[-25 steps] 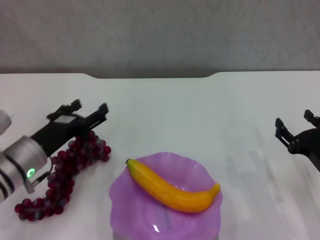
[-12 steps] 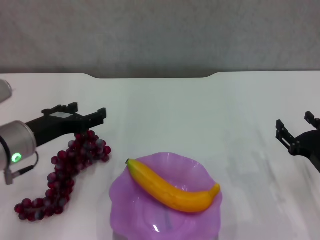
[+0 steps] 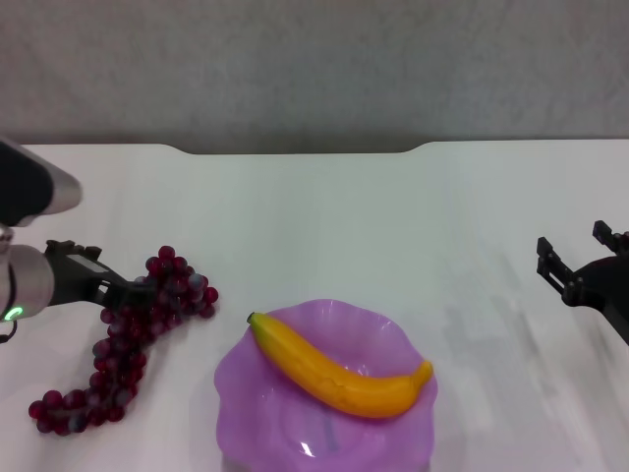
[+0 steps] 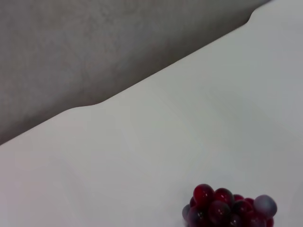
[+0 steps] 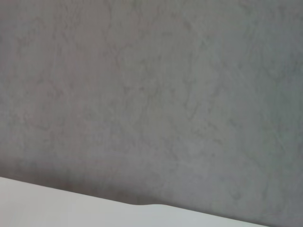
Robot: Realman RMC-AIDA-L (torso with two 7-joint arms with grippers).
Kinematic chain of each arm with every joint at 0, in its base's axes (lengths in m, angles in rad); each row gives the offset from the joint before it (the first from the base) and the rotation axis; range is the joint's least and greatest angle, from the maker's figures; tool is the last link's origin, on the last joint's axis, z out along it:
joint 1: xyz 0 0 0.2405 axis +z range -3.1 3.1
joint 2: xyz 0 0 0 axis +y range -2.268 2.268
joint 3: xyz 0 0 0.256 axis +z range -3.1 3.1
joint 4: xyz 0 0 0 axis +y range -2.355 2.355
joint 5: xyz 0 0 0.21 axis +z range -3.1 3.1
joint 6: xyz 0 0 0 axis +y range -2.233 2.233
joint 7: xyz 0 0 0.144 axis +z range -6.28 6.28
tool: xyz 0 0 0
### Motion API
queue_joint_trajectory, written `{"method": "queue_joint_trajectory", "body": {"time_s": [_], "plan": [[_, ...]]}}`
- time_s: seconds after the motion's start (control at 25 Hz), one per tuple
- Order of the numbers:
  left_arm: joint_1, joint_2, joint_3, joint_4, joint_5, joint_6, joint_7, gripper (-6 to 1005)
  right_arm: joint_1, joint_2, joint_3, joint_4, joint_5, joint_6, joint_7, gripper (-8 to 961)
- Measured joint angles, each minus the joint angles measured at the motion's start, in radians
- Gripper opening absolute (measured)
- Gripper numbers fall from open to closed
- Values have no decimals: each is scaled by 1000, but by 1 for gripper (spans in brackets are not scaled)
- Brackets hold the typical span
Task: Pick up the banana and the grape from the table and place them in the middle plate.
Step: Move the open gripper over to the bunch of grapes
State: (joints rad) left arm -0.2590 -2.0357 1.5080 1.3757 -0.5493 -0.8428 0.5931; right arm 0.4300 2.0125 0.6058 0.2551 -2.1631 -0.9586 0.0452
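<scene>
My white table point(image 3: 324, 216) carries the grape point(image 3: 133, 339) at my left and the purple plate point(image 3: 246, 379) nearest me.

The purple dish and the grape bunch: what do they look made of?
The scalloped translucent purple dish looks like glossy plastic: light passes through it and a highlight shows near its centre. The dark red-purple grape bunch looks smooth and glassy, with some beads frosted grey; real or imitation cannot be told.

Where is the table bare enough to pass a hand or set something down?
Free: the table from its far edge to the purple plate, and between plate and right gripper. Crowded: near left, where the left gripper meets the grapes. The banana fills the plate.
</scene>
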Motion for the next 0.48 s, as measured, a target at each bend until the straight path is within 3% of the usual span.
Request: {"method": "queue_joint_trajectory", "body": {"time_s": [0.36,0.48], "plan": [[-145,2,-11,-186,22,-45,-4,894,3,0,0,4,-1,4,1,788],[-161,2,-14,-208,32,-59,4,894,3,0,0,5,-1,4,1,788]]}}
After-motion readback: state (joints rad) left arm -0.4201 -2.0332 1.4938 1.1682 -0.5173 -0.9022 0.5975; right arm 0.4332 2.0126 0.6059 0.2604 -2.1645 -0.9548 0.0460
